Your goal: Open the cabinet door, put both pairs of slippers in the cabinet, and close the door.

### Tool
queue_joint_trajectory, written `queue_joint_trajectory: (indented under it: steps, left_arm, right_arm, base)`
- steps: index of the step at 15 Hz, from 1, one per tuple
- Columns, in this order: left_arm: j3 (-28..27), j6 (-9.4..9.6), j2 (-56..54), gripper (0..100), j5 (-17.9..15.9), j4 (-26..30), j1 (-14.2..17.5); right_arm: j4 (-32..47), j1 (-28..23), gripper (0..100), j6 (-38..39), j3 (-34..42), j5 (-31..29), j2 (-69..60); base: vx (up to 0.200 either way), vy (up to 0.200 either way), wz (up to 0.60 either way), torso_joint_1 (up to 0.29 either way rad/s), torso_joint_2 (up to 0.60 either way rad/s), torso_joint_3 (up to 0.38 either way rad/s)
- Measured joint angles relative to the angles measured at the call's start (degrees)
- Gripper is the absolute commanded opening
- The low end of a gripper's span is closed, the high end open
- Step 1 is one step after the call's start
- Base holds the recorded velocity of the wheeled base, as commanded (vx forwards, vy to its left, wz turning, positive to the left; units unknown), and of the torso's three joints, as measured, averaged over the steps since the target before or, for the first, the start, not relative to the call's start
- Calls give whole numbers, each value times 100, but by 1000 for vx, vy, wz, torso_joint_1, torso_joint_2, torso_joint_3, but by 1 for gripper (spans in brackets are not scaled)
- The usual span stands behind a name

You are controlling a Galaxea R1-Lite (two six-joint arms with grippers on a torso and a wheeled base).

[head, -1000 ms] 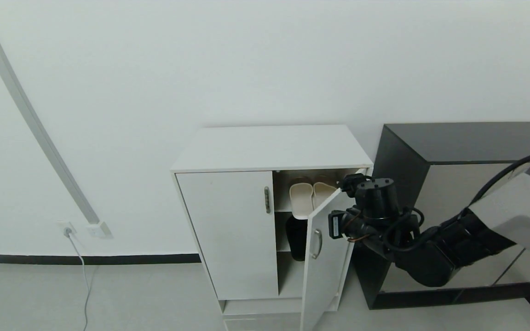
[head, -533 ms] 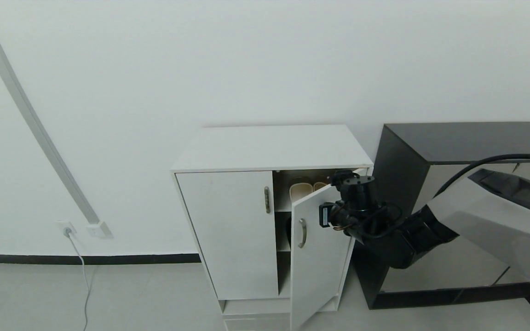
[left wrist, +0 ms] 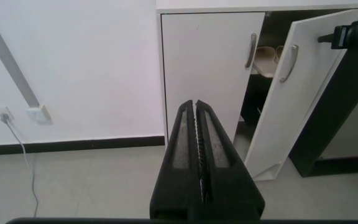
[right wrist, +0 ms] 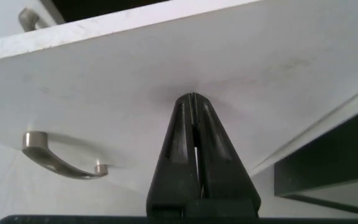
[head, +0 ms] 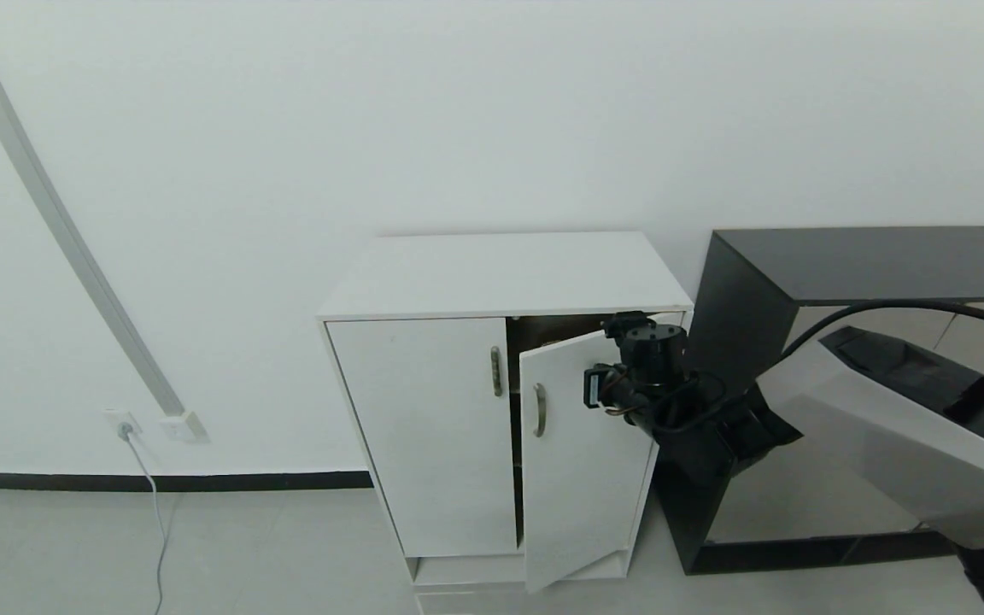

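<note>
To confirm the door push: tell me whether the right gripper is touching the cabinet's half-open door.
Touching. In the right wrist view the shut right gripper has its tip pressed on the door, on its white face, with no gap between them.

I count one white cabinet (head: 500, 273) with two doors, left door (head: 424, 427) and right door (head: 586, 461), and two metal handles, left handle (head: 496, 371) and right handle (head: 538, 410). I also see one pair of beige slippers (left wrist: 266, 55), one black sideboard (head: 842, 256) and two grippers, left gripper (left wrist: 195, 103) and right gripper (right wrist: 193, 98).
</note>
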Motion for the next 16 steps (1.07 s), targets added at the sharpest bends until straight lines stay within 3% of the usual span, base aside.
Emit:
queue_joint_trajectory:
  steps: [16]
  left_arm:
    - [0, 2, 0, 0, 4, 0, 2]
  right_arm:
    - [-39, -317, 0, -294, -1447, -40, 946]
  base:
    - [0, 0, 0, 0, 0, 0]
